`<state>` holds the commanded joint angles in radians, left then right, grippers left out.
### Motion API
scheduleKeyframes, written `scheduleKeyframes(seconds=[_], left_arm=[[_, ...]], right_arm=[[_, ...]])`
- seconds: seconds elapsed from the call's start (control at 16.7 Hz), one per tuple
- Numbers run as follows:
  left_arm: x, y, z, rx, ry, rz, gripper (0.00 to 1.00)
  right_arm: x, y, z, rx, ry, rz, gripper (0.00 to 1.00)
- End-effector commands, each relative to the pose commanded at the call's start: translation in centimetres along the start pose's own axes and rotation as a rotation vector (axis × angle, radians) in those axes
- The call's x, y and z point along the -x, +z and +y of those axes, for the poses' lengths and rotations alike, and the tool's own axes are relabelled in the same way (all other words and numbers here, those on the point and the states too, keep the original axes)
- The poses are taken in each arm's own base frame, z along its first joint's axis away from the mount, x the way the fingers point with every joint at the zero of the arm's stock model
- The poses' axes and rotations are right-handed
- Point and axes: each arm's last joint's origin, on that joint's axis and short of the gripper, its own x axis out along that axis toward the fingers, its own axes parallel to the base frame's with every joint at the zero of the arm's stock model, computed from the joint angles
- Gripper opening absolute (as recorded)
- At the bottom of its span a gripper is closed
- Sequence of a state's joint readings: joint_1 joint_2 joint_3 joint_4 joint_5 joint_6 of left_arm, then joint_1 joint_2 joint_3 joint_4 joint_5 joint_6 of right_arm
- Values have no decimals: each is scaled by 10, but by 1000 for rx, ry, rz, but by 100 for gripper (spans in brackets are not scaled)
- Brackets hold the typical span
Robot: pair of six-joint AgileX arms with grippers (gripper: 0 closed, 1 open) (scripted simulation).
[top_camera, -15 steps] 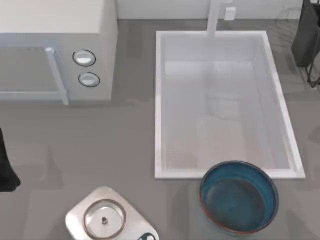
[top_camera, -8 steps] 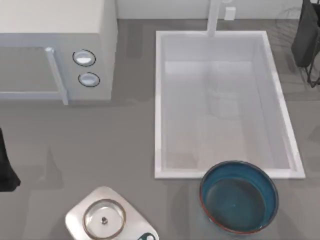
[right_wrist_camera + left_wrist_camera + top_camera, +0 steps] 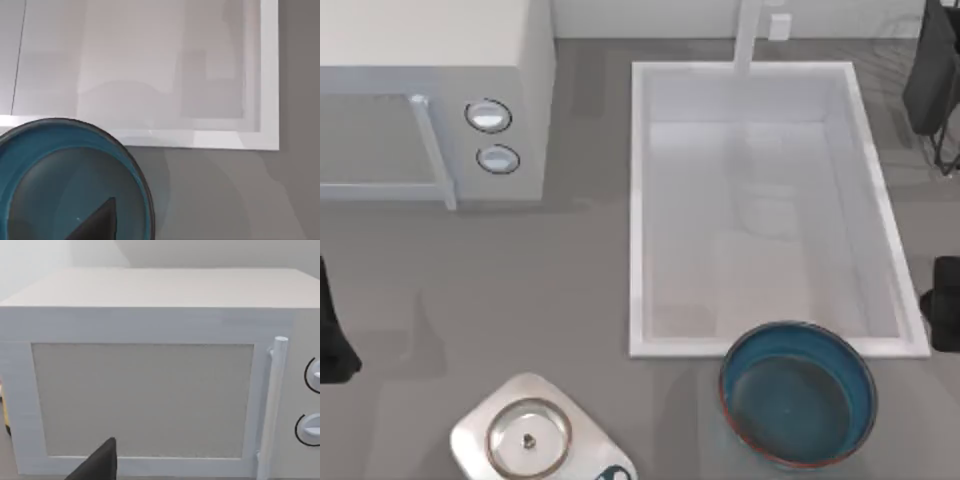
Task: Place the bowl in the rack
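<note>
The bowl [image 3: 798, 393] is teal-blue with a reddish-brown rim. It stands upright and empty on the grey counter, just in front of the sink's near right corner. The right wrist view looks down on the bowl [image 3: 65, 175] from close above. My right gripper [image 3: 946, 304] is a dark shape at the table's right edge, level with the sink's front rim, right of the bowl and apart from it. The rack [image 3: 935, 75] is a dark wire frame at the far right corner, cut off by the edge. My left arm [image 3: 330, 335] stays parked at the left edge.
A white sink [image 3: 635, 200] with a tap takes up the middle right. A white microwave [image 3: 430, 100] stands at the far left; the left wrist view faces its door [image 3: 142, 400]. A small silver stove plate with one round burner [image 3: 528, 438] sits at the near left.
My right gripper has come into the top view at the right edge, beside the sink's near right corner. The bowl and the left arm have not moved.
</note>
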<state>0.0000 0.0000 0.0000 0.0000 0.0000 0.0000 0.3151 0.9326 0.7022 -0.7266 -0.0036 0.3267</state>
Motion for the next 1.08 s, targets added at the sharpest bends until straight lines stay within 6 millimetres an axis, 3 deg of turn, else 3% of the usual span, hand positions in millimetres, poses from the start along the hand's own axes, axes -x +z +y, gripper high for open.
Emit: scheduleKeyframes(seconds=[0.24,0.54,0.96,1.08], left_arm=[[0,0,0,0,0,0,100],[0,0,0,0,0,0,100],[0,0,0,0,0,0,100],[0,0,0,0,0,0,100]], right_arm=[[-31,28,38,-12,-96,376,100],[-52,44,72,-1,-191,568,100],[-54,46,74,-2,-199,579,100],[-63,41,73,0,-202,584,100]])
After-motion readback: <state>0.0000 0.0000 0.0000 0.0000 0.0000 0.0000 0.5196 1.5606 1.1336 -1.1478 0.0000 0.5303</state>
